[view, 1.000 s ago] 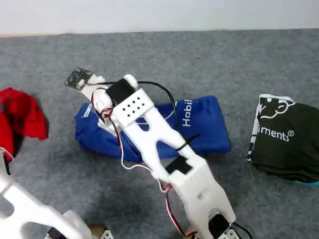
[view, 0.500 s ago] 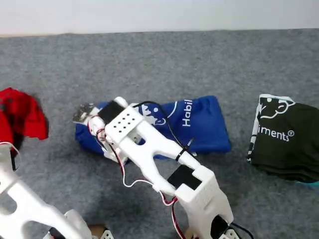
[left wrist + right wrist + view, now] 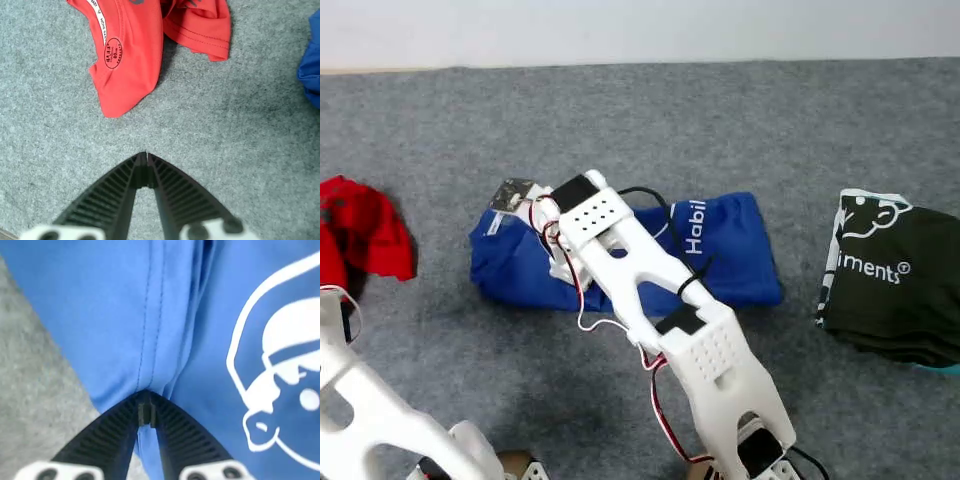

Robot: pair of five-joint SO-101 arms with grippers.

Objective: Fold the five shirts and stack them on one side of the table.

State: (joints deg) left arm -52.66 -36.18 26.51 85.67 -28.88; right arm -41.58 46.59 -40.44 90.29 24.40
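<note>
Lettering in white crosses the blue shirt (image 3: 730,250), lying mid-way along the surface (image 3: 650,120); right pincer (image 3: 145,412) is closed and empty at its fold. Left pincer (image 3: 146,167), closed and empty, hangs near the labelled red shirt (image 3: 130,50).

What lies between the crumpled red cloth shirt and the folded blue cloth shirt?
Only bare grey carpet separates the red shirt from the blue shirt, as the high view shows.
</note>
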